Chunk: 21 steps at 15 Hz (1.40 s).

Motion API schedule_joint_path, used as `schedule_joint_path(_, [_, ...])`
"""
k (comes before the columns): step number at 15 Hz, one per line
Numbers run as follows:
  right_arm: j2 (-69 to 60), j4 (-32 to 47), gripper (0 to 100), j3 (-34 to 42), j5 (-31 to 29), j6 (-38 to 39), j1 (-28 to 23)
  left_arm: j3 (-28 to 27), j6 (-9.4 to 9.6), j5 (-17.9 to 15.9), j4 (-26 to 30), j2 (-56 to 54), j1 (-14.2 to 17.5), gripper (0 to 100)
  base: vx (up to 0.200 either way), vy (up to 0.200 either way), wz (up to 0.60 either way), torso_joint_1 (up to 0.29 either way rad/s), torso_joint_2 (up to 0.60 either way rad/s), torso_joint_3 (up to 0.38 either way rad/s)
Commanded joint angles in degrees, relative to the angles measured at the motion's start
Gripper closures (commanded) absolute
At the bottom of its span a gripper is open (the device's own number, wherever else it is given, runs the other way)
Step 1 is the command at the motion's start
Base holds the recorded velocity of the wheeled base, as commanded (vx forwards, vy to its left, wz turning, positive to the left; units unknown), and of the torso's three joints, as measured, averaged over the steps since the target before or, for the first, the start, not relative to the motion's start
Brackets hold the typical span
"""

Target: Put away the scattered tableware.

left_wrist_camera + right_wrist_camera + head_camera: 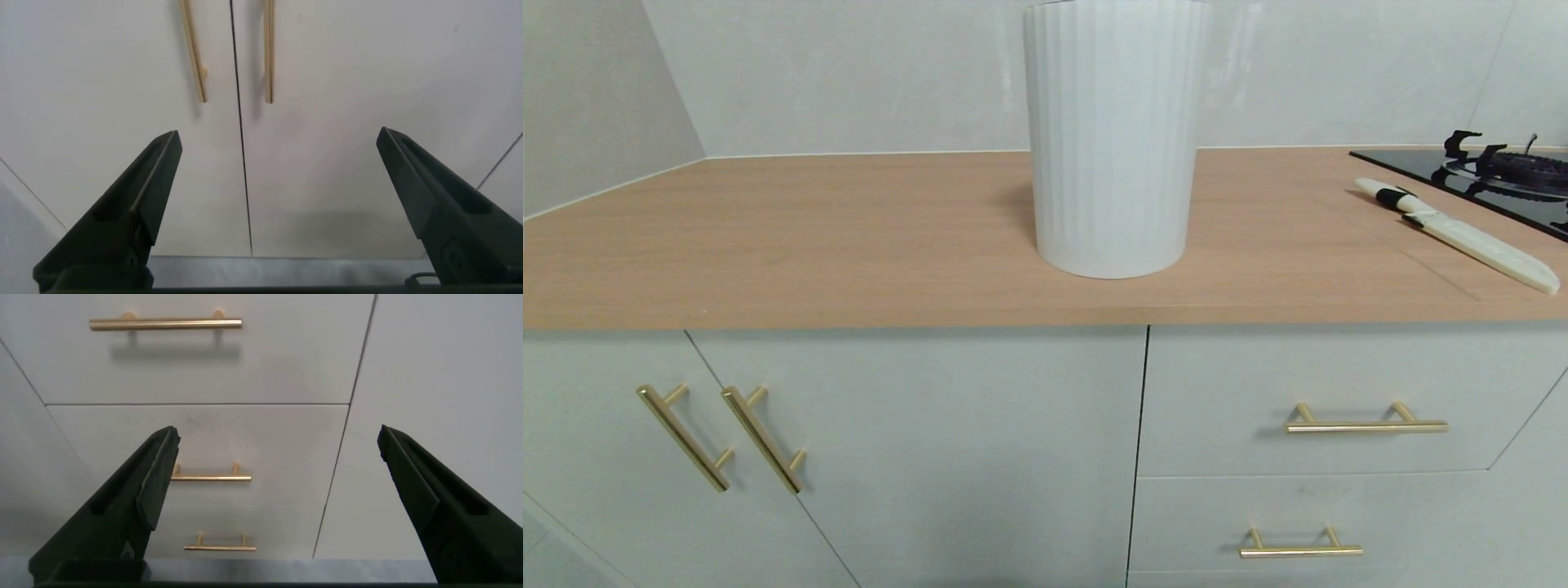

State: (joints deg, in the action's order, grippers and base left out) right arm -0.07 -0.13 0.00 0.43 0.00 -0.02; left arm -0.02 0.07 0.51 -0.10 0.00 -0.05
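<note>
A tall white ribbed container (1112, 139) stands on the wooden countertop (849, 237), near its front edge at the middle. A white knife (1458, 233) with a black band lies flat on the counter at the right, beside the stove. My left gripper (278, 143) is open, low down in front of the cabinet doors, with nothing between its fingers. My right gripper (278, 441) is open too, facing the drawer fronts, and holds nothing.
A black gas hob (1494, 175) occupies the counter's far right. Below the counter are two cabinet doors with gold bar handles (723, 437) on the left and drawers with gold handles (1366, 423) on the right. Grey walls close the back and left.
</note>
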Motion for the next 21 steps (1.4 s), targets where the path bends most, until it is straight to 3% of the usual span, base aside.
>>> schedule_joint_path(1, [0.07, -0.04, 0, 0.00, 0.01, 0.00, 0.02, 0.02, 0.01, 0.02, 0.01, 0.09, -0.04, 0, 0.200, 0.000, 0.00, -0.012, 0.00, 0.007])
schedule_joint_path(4, [0.07, -0.04, 0, 0.00, 0.01, 0.00, 0.02, 0.02, 0.01, 0.02, 0.01, 0.09, 0.05, 0, 0.200, 0.000, 0.00, 0.004, 0.00, 0.005])
schedule_joint_path(13, [0.07, -0.04, 0, 0.00, -0.16, 0.18, 0.02, 0.02, -0.07, 0.02, 0.01, 0.09, 0.05, 0, 0.000, 0.000, 0.00, 0.000, 0.00, 0.000])
schedule_joint_path(21, [0.07, -0.04, 0, 0.00, -0.60, 0.70, 0.02, 0.02, -0.07, 0.02, 0.01, 0.09, -0.04, 0, 0.000, 0.000, 0.00, 0.054, -0.36, -0.318])
